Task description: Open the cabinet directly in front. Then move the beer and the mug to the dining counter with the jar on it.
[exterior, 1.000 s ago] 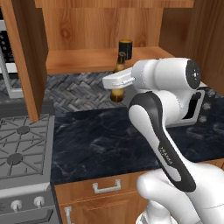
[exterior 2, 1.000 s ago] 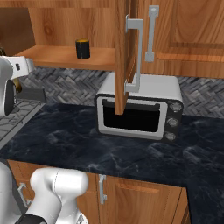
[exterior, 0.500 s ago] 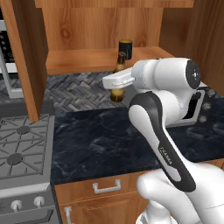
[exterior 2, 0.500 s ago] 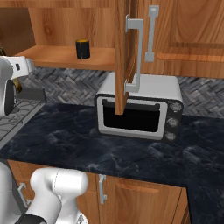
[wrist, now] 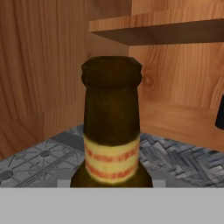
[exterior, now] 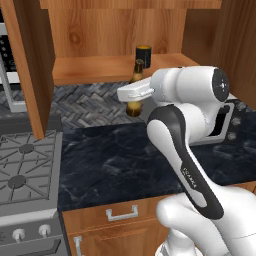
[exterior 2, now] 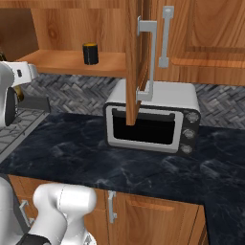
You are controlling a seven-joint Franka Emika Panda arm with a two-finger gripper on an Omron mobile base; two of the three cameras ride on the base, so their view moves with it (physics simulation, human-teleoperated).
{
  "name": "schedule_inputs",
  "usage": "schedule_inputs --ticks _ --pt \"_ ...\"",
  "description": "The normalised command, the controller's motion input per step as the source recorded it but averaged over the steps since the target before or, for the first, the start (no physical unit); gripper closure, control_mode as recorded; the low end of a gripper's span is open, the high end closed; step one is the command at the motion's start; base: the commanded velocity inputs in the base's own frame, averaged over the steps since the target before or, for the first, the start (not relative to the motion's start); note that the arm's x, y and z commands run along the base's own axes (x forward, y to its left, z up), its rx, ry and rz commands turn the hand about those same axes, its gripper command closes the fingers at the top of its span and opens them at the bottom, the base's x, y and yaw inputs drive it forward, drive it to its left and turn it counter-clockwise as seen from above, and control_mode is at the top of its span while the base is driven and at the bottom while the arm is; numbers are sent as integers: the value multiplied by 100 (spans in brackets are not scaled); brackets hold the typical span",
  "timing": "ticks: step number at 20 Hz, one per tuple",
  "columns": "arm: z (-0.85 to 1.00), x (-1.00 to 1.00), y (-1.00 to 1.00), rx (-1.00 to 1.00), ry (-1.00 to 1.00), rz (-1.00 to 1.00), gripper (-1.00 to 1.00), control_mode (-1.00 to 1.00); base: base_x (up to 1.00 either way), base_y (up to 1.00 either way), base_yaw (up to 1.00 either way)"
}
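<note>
Cabinet (exterior: 30,75) doors open; beer (exterior: 135,90) sits at the hand, off the shelf and above the black marble surface (exterior: 115,155), neck close up in hand view; mug (exterior 2: 90,53) on the shelf. Can't tell if the fingers pinch the bottle. Keep it upright, swing clear of the open door (exterior 2: 134,62) and microwave (exterior 2: 153,119) before the base drives.
</note>
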Motion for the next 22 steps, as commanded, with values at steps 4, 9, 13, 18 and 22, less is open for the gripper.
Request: schedule_inputs --ticks 4,9,13,18,22 --pt "0 0 0 0 0 0 100 100 0 0 0" --pt "0 0 0 0 0 0 100 100 -11 1 0" --pt "0 0 0 0 0 0 100 100 -60 1 14" --pt "0 0 0 0 0 0 100 100 -86 0 47" --pt "0 0 0 0 0 0 100 100 -68 0 70"
